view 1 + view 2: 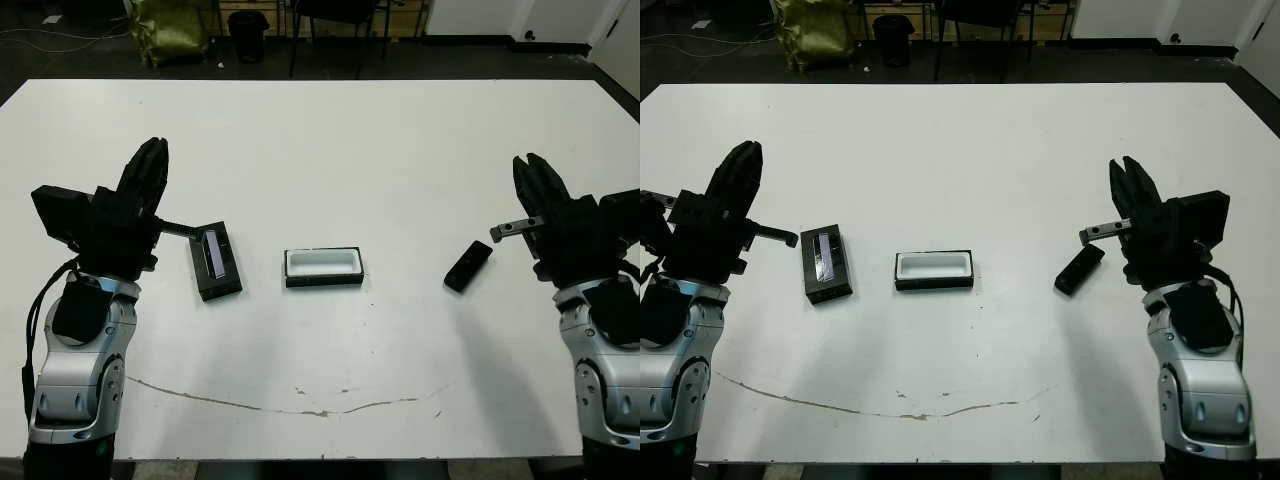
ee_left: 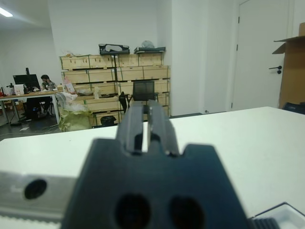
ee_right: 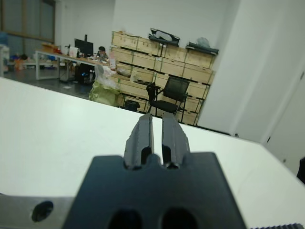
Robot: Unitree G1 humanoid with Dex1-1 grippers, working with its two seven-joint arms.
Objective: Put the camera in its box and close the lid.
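The box (image 1: 323,268) sits open near the middle of the white table (image 1: 380,150), its white lining facing up and nothing in it, so it serves as the landmark for everything else. To the robot's left of the box, a short way off, lies the lid (image 1: 217,262), flat on the table with its pale silvery strip showing; it rests at a slight angle to the box. To the robot's right of the box, farther away than the lid, lies the camera (image 1: 468,266), a slim black bar turned diagonally with one end pointing toward the box's side of the table. None of the three things touch one another.

The left gripper (image 1: 148,178) is raised above the table beyond the lid from the box, fingers pointing away from the robot over the far table; in its wrist view the two fingers stand close together with only a thin slit between them, holding nothing. The right gripper (image 1: 536,182) hovers just beyond the camera, on the side away from the box, likewise aimed forward, its fingers nearly together and empty.

The layout seems to share the work out: the camera lies within reach of the right arm and the lid by the left arm, with the box between them. No step of the task looks done yet; the camera likely goes into the box first.
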